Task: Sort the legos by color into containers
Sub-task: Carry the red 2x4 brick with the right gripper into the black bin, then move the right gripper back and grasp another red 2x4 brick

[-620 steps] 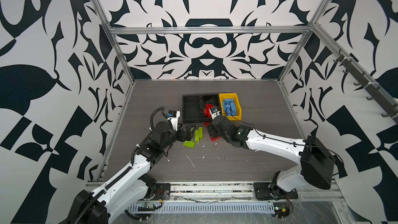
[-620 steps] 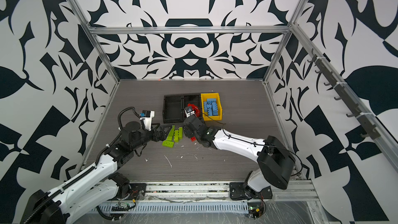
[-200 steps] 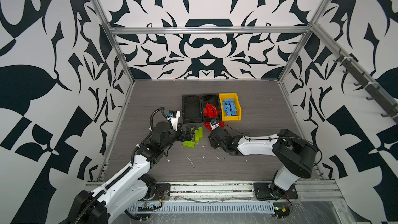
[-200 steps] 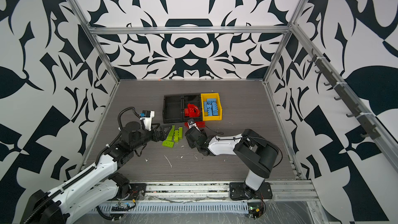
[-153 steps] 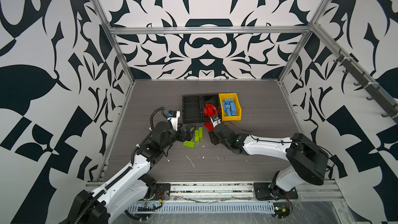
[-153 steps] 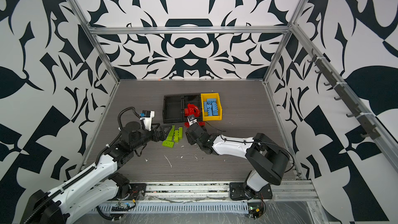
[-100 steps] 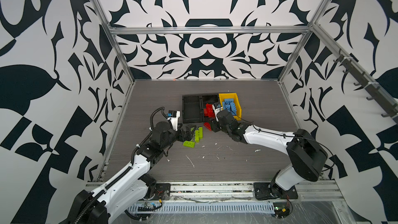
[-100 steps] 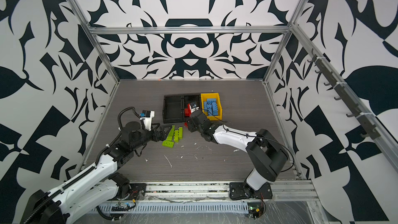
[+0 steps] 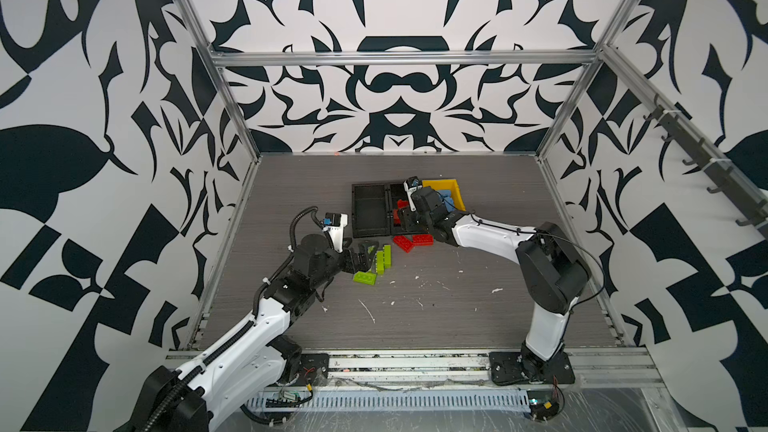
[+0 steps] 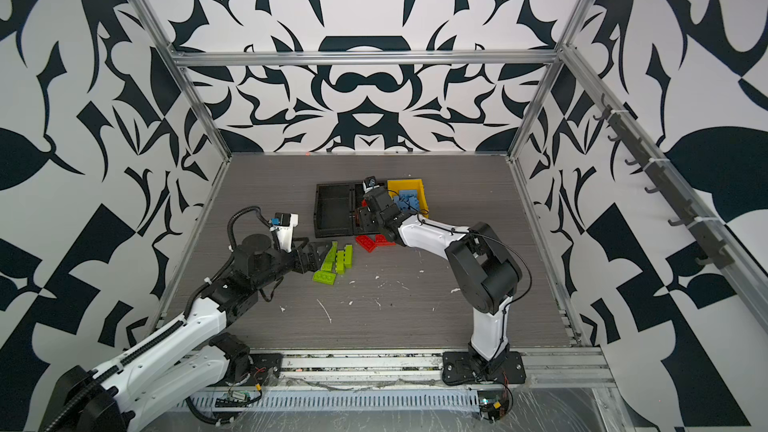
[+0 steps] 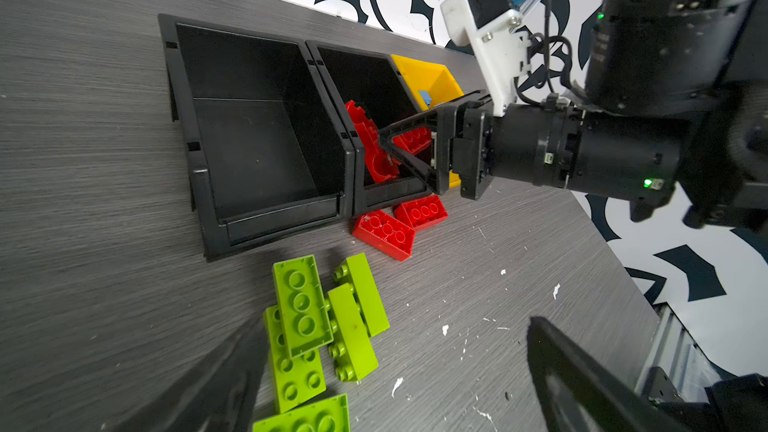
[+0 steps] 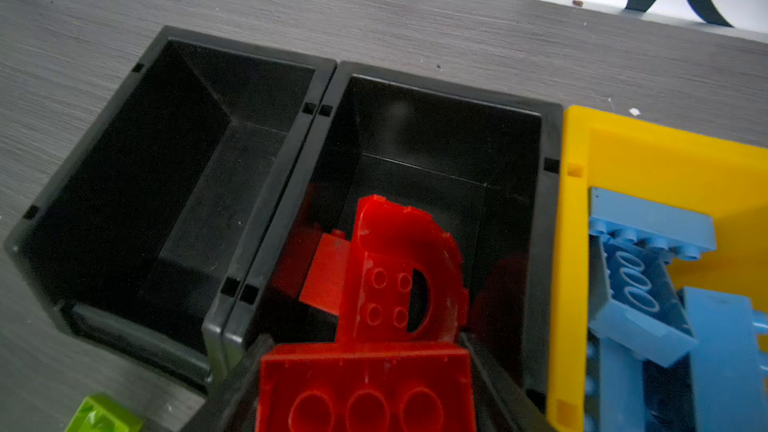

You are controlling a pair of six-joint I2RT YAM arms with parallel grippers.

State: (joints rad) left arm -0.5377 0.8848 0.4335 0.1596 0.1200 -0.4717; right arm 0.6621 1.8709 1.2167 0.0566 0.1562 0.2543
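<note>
- Top views: left tool spread wide, above the desk, by the lime green bricks. Right tool over the middle black bin.
- Left wrist: right tool pinches a red brick above that bin. Two loose red bricks lie on the desk just outside it.
- Right wrist: red arch stands in the bin below the red brick. Blue bricks fill the yellow bin.

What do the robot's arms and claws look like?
The left arm and right arm have white shells and chunky black round joints, with black cables looping alongside. The left gripper and right gripper are black, with skeletal triangular fingers.
</note>
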